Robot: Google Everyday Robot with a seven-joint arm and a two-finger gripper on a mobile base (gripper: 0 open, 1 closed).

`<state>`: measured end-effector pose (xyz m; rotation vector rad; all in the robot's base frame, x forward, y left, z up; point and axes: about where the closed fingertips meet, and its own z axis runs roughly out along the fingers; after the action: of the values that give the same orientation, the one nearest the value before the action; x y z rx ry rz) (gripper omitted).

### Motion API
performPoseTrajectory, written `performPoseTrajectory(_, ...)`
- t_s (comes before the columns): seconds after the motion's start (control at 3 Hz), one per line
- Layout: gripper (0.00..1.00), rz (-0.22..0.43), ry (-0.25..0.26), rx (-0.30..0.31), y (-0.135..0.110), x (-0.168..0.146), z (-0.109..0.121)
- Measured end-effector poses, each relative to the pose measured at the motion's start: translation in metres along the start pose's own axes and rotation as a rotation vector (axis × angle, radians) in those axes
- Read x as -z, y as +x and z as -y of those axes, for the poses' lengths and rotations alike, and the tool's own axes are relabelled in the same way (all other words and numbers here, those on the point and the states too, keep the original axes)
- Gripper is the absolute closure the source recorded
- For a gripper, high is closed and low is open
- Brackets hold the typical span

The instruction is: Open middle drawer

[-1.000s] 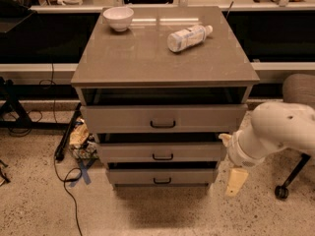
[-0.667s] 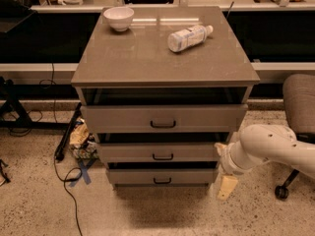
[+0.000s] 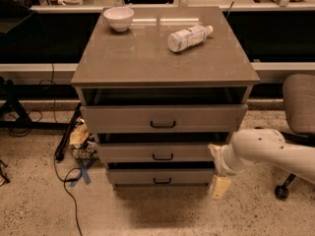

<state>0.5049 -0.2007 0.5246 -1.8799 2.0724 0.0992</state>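
The middle drawer (image 3: 128,153) is the second of three grey-beige fronts in the cabinet, with a small black bar handle (image 3: 162,157). It stands slightly out, with a dark gap above it. My gripper (image 3: 219,185) hangs from the white arm (image 3: 266,151) at the cabinet's lower right corner, level with the bottom drawer (image 3: 128,176) and to the right of the middle drawer's handle. It is not touching the handle.
The top drawer (image 3: 113,118) is pulled out a little. A white bowl (image 3: 118,18) and a lying bottle (image 3: 189,37) sit on the cabinet top (image 3: 147,58). A grey chair (image 3: 298,107) stands at the right. Cables and a bag (image 3: 81,136) lie on the floor at the left.
My arm has moved left and down, bringing the gripper closer to the cabinet's lower right corner. The drawers have not moved.
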Motion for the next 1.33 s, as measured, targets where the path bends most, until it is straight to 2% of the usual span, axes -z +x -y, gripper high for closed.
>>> performPoseTrajectory(0.33,0.0,0.04,0.041,0.063,-0.01,-0.038,0.016)
performPoseTrajectory(0.67,0.0,0.065,0.075,0.1,-0.023,-0.07,0.036)
performPoseTrajectory(1.0,0.0,0.084,0.115,0.09,-0.03,-0.09,0.06)
performPoseTrajectory(1.33,0.0,0.103,0.139,0.052,-0.027,-0.113,0.09)
